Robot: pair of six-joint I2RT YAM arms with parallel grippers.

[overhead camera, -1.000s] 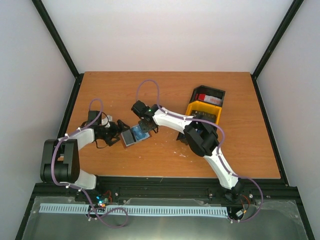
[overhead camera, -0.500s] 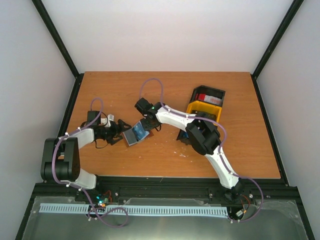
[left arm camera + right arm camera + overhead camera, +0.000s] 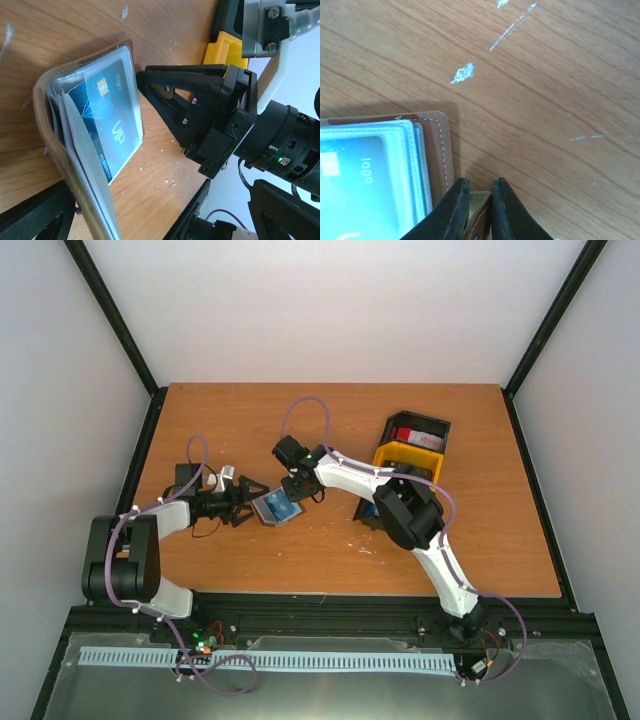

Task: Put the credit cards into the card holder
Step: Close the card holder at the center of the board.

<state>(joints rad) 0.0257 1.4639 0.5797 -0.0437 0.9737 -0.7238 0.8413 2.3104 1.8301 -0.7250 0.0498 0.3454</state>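
The brown card holder lies open on the table, tipped up on one side. A blue credit card sits inside one of its clear sleeves. My right gripper is shut on the card holder's brown clasp tab, its fingertips pinching it from both sides. My left gripper stands wide open just left of the holder, and the holder's raised cover reaches in between its fingers. A red and white credit card lies in the black tray.
A yellow tray sits against the black tray at the right rear, partly under my right arm. White scuffs mark the wood. Black frame rails run along the table's edges.
My left gripper has moved right, up to the card holder. The right gripper has shifted slightly right and tipped the holder up from lying flat.
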